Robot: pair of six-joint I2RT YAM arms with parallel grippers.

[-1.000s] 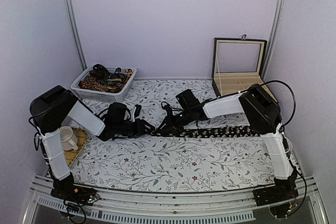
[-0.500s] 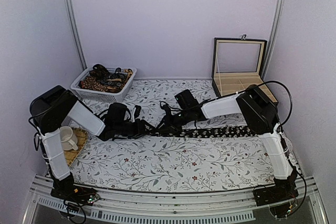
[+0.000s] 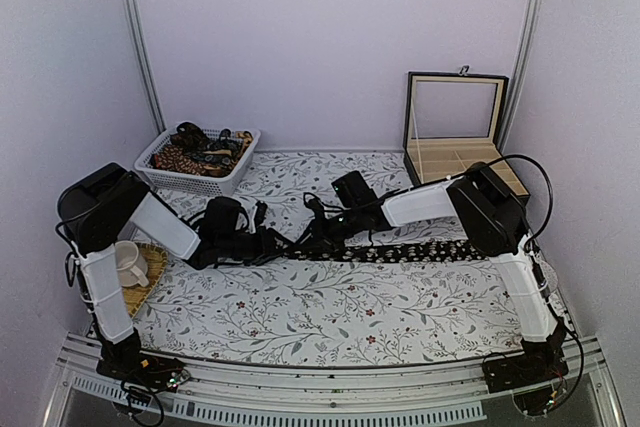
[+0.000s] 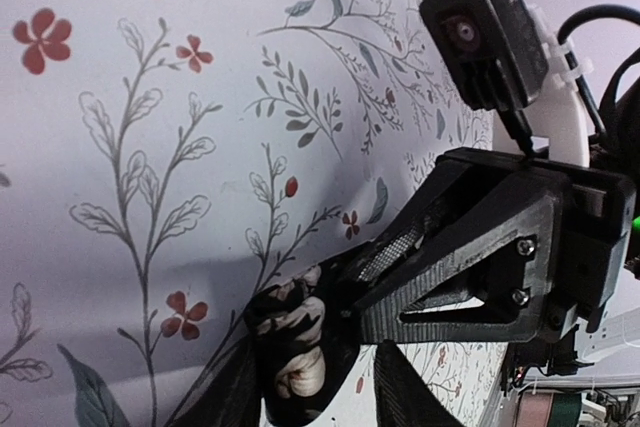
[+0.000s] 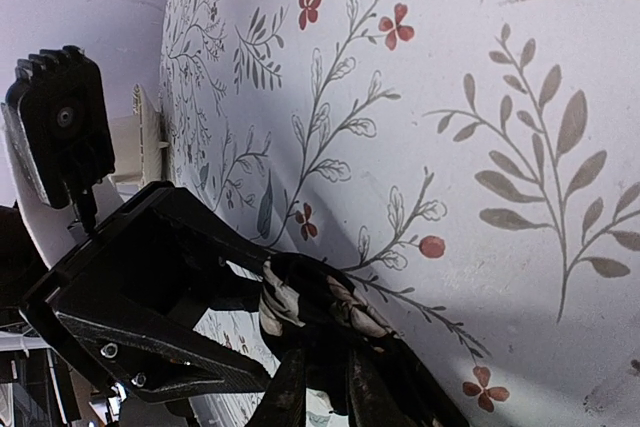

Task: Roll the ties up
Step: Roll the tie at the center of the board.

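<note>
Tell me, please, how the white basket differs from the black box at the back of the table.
The basket is white, low and lattice-walled, and holds a heap of ties; the box is black, with its lid standing upright and pale dividers inside. Both sit open at the back of the table.

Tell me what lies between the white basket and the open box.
Floral tablecloth, with part of the right arm over it, lies between the white basket and the open box; the top view shows it.
</note>
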